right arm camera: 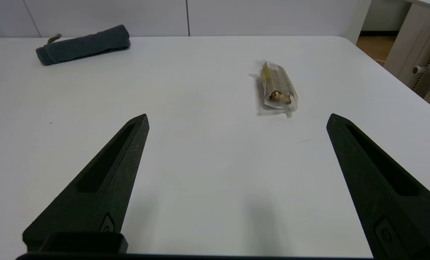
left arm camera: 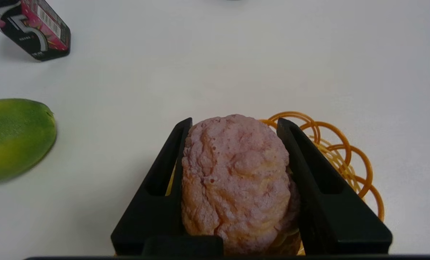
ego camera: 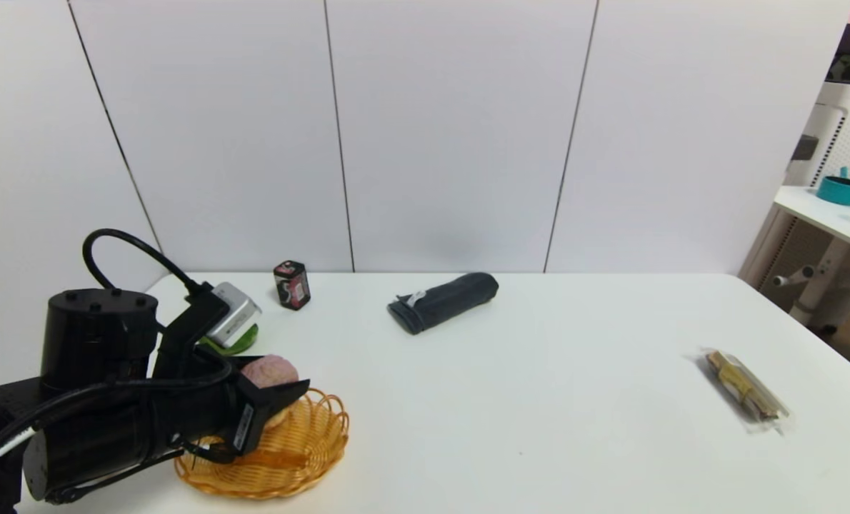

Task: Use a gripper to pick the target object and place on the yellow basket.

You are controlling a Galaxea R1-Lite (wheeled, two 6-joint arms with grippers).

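Firmly clamped between the left gripper's point(left arm camera: 233, 124) two black wedge-shaped fingers point(left arm camera: 323, 187) sits the cream-puff bun point(left arm camera: 236, 177), its crackled brownish-pink crust pressed on both sides. It hangs over the yellow basket point(ego camera: 303, 457), a woven oval with looped rim. Beyond the basket lies a smooth green fruit point(left arm camera: 14, 139). The right gripper point(right arm camera: 236, 121) hovers above the white table point(right arm camera: 207, 173), jaws spread wide, holding nothing.

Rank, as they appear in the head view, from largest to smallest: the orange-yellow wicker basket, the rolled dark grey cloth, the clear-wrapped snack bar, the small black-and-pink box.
1. Orange-yellow wicker basket, nearest the camera.
2. Rolled dark grey cloth.
3. Clear-wrapped snack bar.
4. Small black-and-pink box, farthest back, so its true size is less certain.
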